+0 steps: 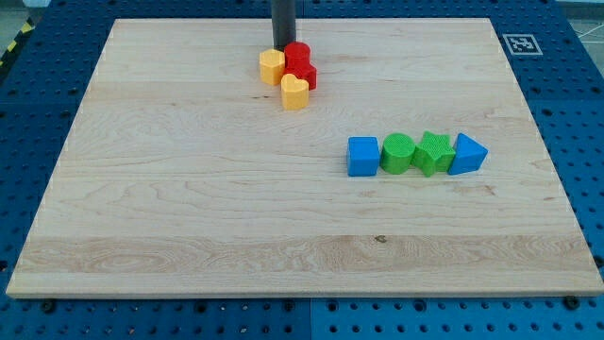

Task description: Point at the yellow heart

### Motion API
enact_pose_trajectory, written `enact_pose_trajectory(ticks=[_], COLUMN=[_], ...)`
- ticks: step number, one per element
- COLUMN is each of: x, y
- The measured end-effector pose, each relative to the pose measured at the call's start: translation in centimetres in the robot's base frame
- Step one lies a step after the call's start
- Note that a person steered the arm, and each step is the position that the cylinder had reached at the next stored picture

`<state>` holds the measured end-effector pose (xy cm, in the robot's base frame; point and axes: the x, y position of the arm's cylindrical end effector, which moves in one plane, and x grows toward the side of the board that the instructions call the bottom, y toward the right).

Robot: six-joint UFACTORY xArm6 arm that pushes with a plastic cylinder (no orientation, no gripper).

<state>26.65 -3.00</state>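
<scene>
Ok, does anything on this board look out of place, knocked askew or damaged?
Nothing stands out. Four blocks, blue cube, green cylinder, green star and blue triangle, sit in a row. My tip stands behind the cluster holding the yellow heart.

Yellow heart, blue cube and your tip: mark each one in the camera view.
yellow heart [295,93], camera view, centre of its top face.
blue cube [362,156], camera view, middle of its top face.
my tip [283,47], camera view, the rod's very end, just above the yellow and red cluster.
</scene>
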Motion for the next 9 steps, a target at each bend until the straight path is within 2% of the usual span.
enact_pose_trajectory(ticks=[1, 2, 3, 4, 6, 9], x=[0.3, -2.2, -3.0, -2.4, 1.0, 3.1], y=[0.0, -1.0, -3.6, -6.0, -6.6, -7.6])
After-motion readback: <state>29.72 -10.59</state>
